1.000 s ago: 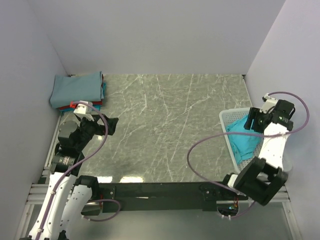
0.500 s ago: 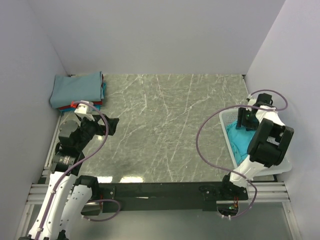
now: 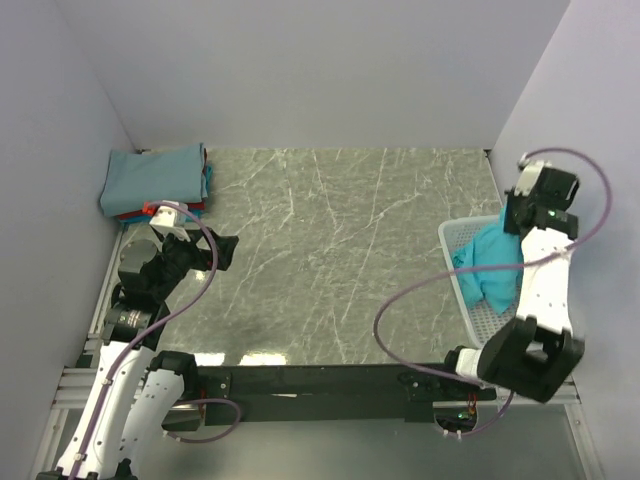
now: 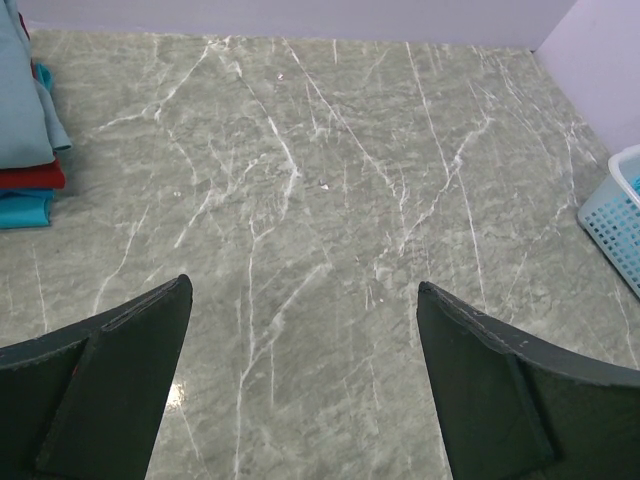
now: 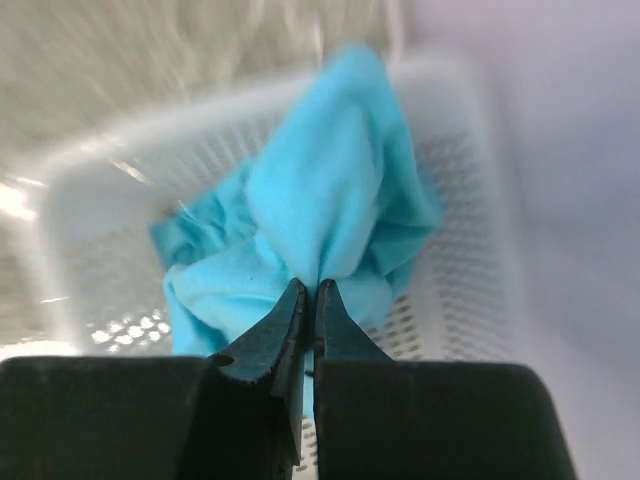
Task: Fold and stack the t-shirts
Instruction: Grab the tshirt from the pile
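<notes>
**Item 1: right gripper** [image 5: 308, 300]. Jaws pressed together on a pinch of the turquoise t-shirt [image 5: 330, 190]. Half a second ago the wrist was down inside the basket [image 3: 452, 240]. It now stands higher, and the cloth trails up from the mesh in a bunched peak (about half the tee looks to be still inside). Judgement: the pick has taken, and the lift-out to the folding area is the step in hand.

**Item 2: turquoise t-shirt.** At 3 o'clock of the table [image 3: 340, 230], hanging from the right jaws over the basket, crumpled and not yet spread.

**Item 3: folded stack** [image 3: 155, 180]. At 10 o'clock, tight in the far-left corner. Grey-blue is on top, with red and teal edges showing beneath. Unmoved over the last second.

**Item 4: left gripper** [image 4: 305, 285]. Jaws wide apart and holding nothing, poised above bare marble near 8 o'clock. Its pose is unchanged.

**Item 5: room.** The centre of the table, from 12 to 6 o'clock, lies open between stack and basket. The side wall [image 3: 575, 120] is close behind the right wrist, so clearance lies toward 9 o'clock. The basket's near rim may snag trailing cloth.
</notes>
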Robot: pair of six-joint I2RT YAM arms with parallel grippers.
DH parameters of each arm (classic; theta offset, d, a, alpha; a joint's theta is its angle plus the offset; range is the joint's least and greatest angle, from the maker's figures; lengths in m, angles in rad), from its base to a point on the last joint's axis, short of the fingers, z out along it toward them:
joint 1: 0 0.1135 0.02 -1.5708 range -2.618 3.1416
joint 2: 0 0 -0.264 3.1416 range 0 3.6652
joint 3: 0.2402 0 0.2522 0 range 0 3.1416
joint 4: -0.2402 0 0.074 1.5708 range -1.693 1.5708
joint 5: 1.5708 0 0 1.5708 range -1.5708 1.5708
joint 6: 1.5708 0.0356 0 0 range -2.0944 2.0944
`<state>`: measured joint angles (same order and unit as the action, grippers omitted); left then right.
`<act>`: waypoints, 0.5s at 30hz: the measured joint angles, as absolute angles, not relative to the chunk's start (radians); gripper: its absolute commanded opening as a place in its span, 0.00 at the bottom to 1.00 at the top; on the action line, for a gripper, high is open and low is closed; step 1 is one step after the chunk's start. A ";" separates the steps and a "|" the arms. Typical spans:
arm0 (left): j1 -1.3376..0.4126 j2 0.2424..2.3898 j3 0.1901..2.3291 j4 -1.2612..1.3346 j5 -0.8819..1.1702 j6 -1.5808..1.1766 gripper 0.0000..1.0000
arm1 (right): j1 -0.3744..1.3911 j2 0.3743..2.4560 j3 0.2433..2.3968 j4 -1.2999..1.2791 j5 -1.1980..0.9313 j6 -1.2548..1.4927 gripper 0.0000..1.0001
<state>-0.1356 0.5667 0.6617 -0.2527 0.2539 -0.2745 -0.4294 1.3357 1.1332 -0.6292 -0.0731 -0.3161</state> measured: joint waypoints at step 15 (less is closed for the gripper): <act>-0.136 0.568 0.662 -0.253 0.235 -0.270 0.99 | -0.146 1.132 1.897 -0.816 -0.616 -0.196 0.00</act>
<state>-0.1356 0.5678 0.6617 -0.2531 0.2352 -0.2699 -0.1463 1.1324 1.8973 -0.8162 -0.6155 -0.1955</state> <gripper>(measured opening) 0.995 0.033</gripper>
